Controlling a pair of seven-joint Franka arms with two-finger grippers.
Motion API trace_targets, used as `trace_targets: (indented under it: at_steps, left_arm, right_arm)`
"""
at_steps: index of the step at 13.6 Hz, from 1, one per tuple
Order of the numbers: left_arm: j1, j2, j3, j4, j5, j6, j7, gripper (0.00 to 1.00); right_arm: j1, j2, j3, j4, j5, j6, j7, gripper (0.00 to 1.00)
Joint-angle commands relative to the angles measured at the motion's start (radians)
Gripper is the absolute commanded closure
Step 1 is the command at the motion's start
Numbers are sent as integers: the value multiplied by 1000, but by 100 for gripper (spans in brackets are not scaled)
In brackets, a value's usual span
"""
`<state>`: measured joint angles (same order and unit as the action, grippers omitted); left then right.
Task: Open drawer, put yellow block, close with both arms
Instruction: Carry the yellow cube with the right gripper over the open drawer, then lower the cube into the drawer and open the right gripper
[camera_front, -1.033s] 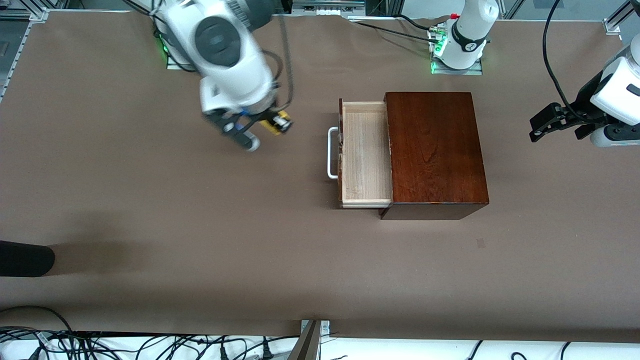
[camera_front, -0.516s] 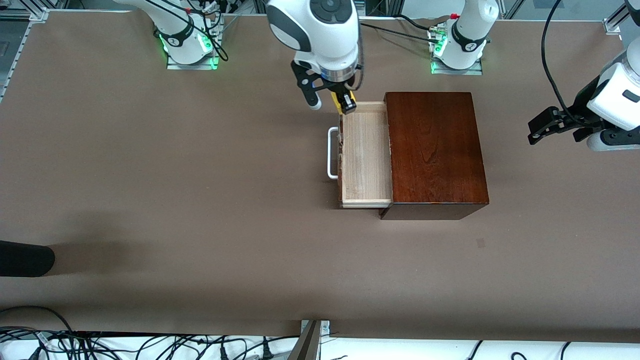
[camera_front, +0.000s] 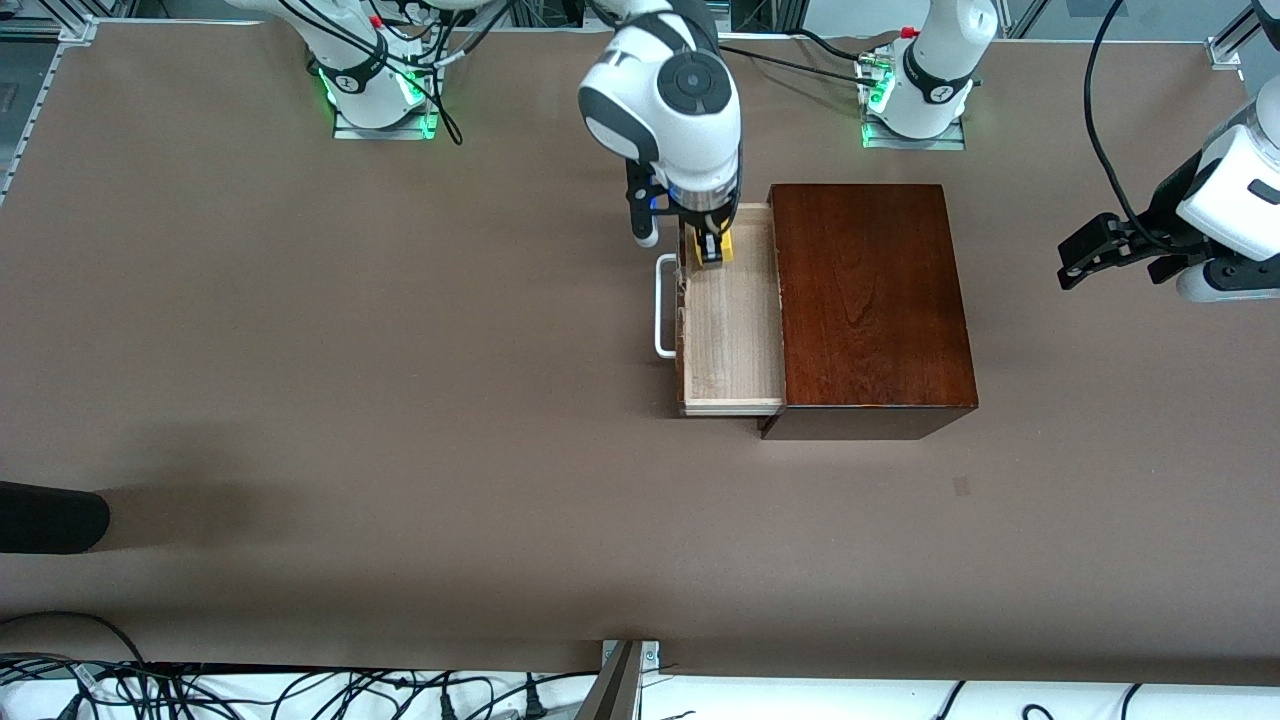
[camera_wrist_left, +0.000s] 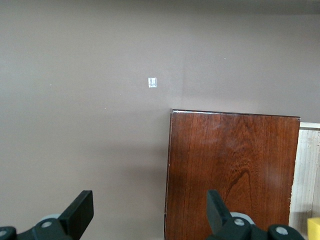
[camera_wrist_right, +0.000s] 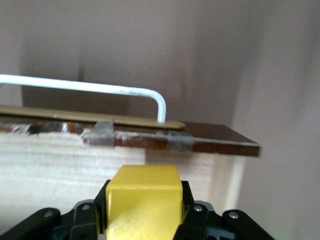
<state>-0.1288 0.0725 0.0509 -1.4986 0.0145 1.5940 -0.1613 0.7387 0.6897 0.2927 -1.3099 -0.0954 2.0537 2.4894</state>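
The drawer (camera_front: 735, 330) stands pulled open from the dark mahogany box (camera_front: 868, 300), its white bar handle (camera_front: 662, 305) toward the right arm's end. My right gripper (camera_front: 708, 250) is shut on the yellow block (camera_front: 714, 248) and holds it over the part of the open drawer farthest from the front camera. In the right wrist view the block (camera_wrist_right: 145, 200) sits between the fingers, with the drawer front and handle (camera_wrist_right: 100, 89) past it. My left gripper (camera_front: 1090, 255) is open and empty, waiting in the air past the box at the left arm's end; its view shows the box top (camera_wrist_left: 230, 170).
A black object (camera_front: 50, 517) lies at the right arm's end of the table, near the front camera. The arm bases (camera_front: 915, 90) stand along the table edge farthest from the front camera. Cables lie past the table edge nearest that camera.
My right gripper has carried the yellow block from over the bare table toward the box and now holds it over the open drawer. The left arm has barely moved.
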Motion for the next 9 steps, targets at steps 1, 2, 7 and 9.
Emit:
trace_targets:
  at_steps: [1, 2, 7, 9]
  left_arm:
    - [5, 12, -5, 29, 21, -8, 16, 0]
    - [6, 12, -5, 29, 19, -8, 14, 0]
    - [3, 12, -5, 49, 18, -8, 17, 0]
    - [3, 12, -5, 50, 18, -11, 19, 0]
  right_arm:
    - [27, 39, -24, 23, -32, 42, 54, 100]
    - [27, 43, -30, 23, -32, 49, 55, 99]
    - [27, 60, -32, 27, -32, 74, 62, 0]
    - [25, 54, -32, 61, -29, 33, 60, 0]
